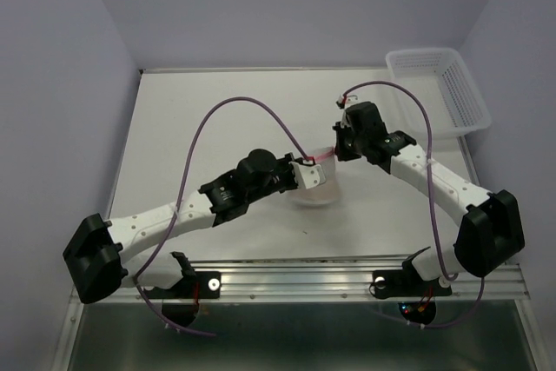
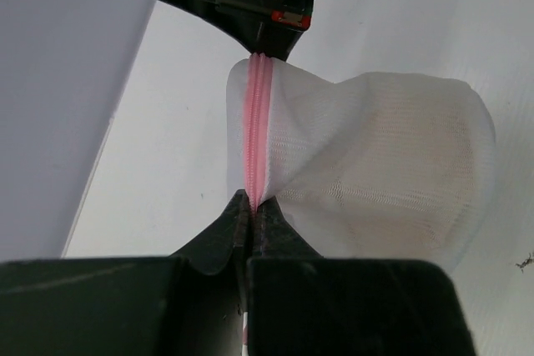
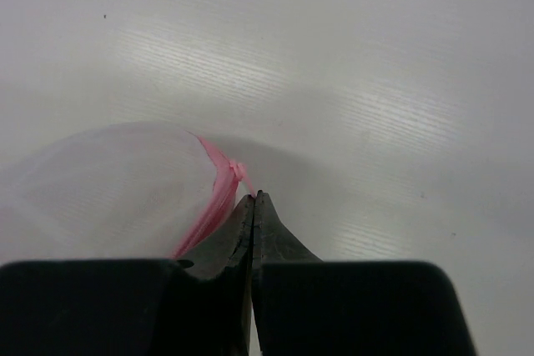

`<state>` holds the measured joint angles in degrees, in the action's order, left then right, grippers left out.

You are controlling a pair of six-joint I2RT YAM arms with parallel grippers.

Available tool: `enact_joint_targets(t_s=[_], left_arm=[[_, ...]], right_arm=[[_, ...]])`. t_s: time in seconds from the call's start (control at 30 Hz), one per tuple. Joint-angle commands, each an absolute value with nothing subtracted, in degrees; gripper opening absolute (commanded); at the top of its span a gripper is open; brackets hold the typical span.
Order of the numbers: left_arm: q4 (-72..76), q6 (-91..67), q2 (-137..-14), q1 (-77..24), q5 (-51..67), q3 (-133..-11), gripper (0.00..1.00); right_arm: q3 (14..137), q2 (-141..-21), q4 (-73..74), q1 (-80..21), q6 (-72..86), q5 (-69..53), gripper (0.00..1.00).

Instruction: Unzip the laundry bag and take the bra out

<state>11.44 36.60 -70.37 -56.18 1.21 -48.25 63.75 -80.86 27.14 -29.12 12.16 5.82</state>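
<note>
Both grippers are pinching the laundry bag (image 2: 375, 164) by its pink zipper (image 2: 256, 122): the left gripper (image 2: 250, 199) is clamping one end, the right gripper (image 3: 253, 196) the other, with the mesh bulging sideways over the table (image 3: 375, 56).

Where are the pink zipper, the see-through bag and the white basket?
pink zipper (image 2: 256, 131), left wrist view, middle of the strip.
laundry bag (image 2: 392, 172), left wrist view, its mesh side.
white basket (image 1: 443, 89), top view, its lattice floor.

My left end effector (image 2: 250, 199) and right end effector (image 3: 254, 198): black. Between them, laundry bag (image 2: 367, 172) white mesh, zipper (image 2: 256, 122) pink, bra (image 2: 425, 156) tan inside. Tabletop (image 2: 400, 22) white.
</note>
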Motion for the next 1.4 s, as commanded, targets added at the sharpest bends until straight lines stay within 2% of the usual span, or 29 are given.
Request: enact_joint_targets(t_s=[0.0, 0.17, 0.23, 0.8, 1.07, 1.1, 1.13, 1.17, 1.37], left_arm=[[19.0, 42.2, -65.9, -56.4, 4.8, -45.6, 0.0], [20.0, 42.5, -64.3, -55.8, 5.5, -44.1, 0.0], [20.6, 42.3, -64.2, -55.4, 6.0, -43.6, 0.0], [23.6, 36.6, -72.5, -41.1, 9.1, -44.9, 0.0], [21.9, 39.5, -78.9, -39.6, 7.2, -50.3, 0.0], [21.7, 39.2, -80.0, -39.3, 7.2, -51.5, 0.41], [20.8, 38.8, -80.2, -39.3, 6.6, -52.2, 0.66], [20.0, 38.2, -80.4, -39.3, 6.7, -52.8, 0.99], [14.5, 37.0, -74.8, -39.5, 12.5, -53.3, 0.99]], right_arm=[[61.0, -82.2, 17.6, -26.3, 8.6, 3.6, 0.01], [53.5, -84.7, 5.7, -22.8, 8.3, -9.4, 0.01], [52.2, -84.9, 3.5, -22.8, 7.7, -10.9, 0.01], [53.3, -73.6, 8.8, -22.8, 8.5, -8.3, 0.01], [54.1, -70.1, 10.9, -24.1, 8.6, -7.3, 0.01], [54.3, -69.8, 11.2, -24.6, 8.7, -7.6, 0.01], [54.7, -69.4, 11.5, -24.6, 9.0, -7.8, 0.01], [54.7, -69.3, 11.5, -25.2, 9.1, -7.8, 0.01], [54.5, -70.1, 12.1, -26.3, 9.8, -6.9, 0.01]])
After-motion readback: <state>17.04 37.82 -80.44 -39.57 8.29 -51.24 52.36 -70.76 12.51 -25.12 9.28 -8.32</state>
